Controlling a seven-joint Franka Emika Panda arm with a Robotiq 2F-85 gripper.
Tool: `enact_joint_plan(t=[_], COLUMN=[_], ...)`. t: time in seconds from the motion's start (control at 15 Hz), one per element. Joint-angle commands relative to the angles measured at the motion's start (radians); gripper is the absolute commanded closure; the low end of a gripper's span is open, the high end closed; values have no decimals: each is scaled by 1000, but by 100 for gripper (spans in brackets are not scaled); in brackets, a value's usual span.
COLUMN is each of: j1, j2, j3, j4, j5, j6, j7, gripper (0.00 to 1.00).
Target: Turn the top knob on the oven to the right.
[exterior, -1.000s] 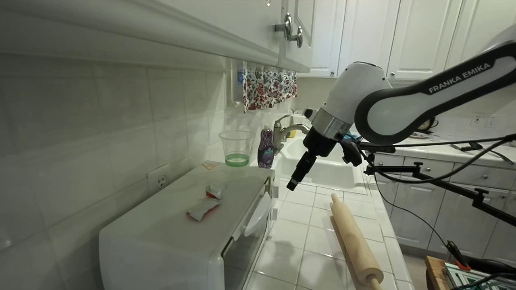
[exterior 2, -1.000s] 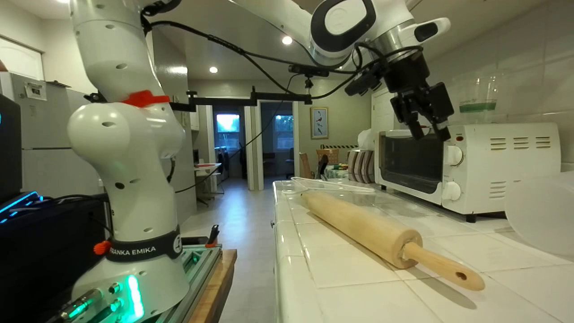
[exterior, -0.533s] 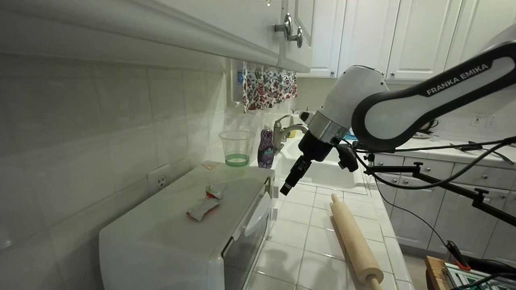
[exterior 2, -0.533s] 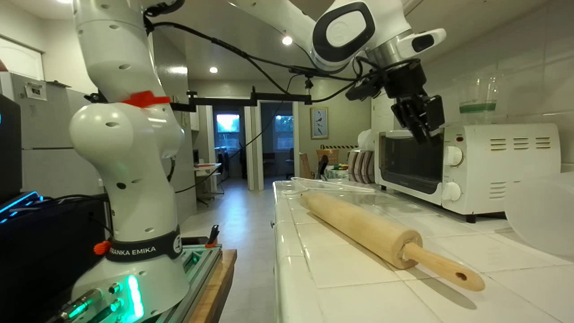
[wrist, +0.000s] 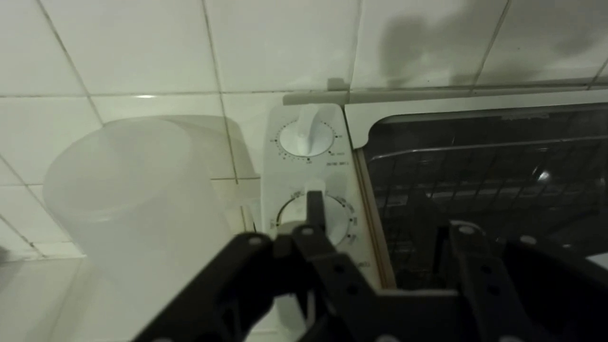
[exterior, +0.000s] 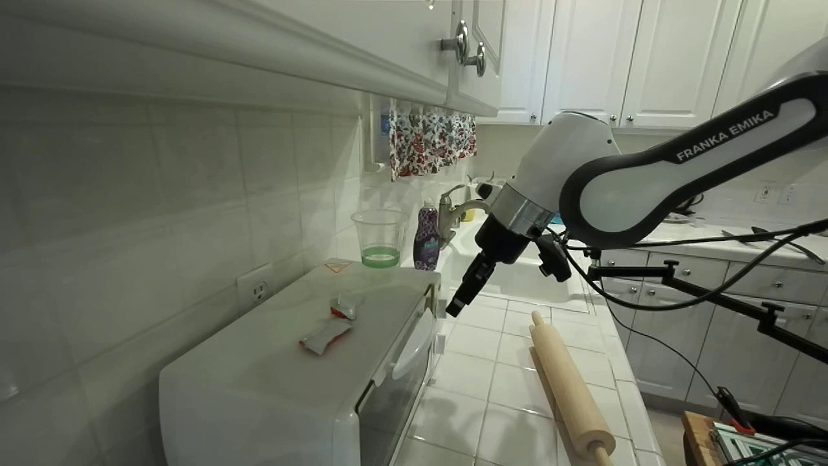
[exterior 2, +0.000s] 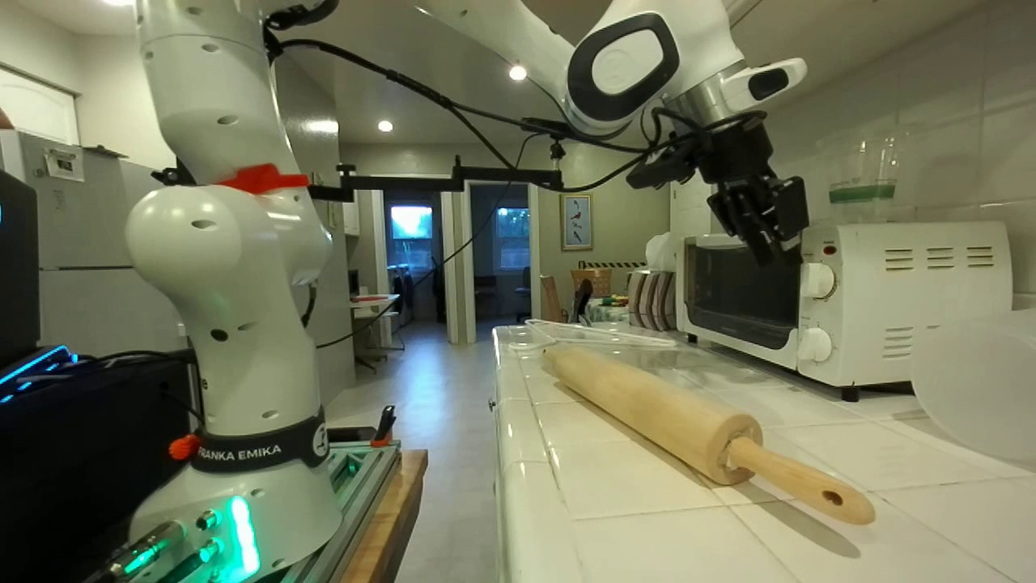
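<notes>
Two fingers [wrist: 316,209] spread and holding nothing, my claw [exterior 2: 774,251] has just eased down closer to the top knob [exterior 2: 819,281] on the oven [exterior 2: 858,312], so lining up seems the step in hand, turning yet to come.

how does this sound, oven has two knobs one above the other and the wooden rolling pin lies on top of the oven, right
Not quite: the wooden rolling pin lies on the tiled countertop, not on top of the oven, as both exterior views show. The rest holds: the top knob sits above the bottom knob.
</notes>
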Motion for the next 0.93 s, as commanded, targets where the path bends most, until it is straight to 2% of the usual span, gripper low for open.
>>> enact_joint_plan(t=[0.0, 0.07, 0.2, 0.4, 0.47, 0.6, 0.67, 0.87], j1=[-2, -3, -3, -5, -5, -6, 1, 0], j2=[18, 22, 33, 49, 56, 65, 70, 81], j3=[-11, -14, -18, -20, -20, -18, -24, -23], j4=[-2, -4, -3, -1, 1, 1, 2, 4], j5=[14, 17, 18, 22, 27, 28, 35, 37], j6=[37, 48, 74, 106, 114, 126, 137, 158], j7=[-67, -80, -98, -117, -123, -123, -130, -134], gripper=[52, 49, 53, 53, 59, 66, 63, 65])
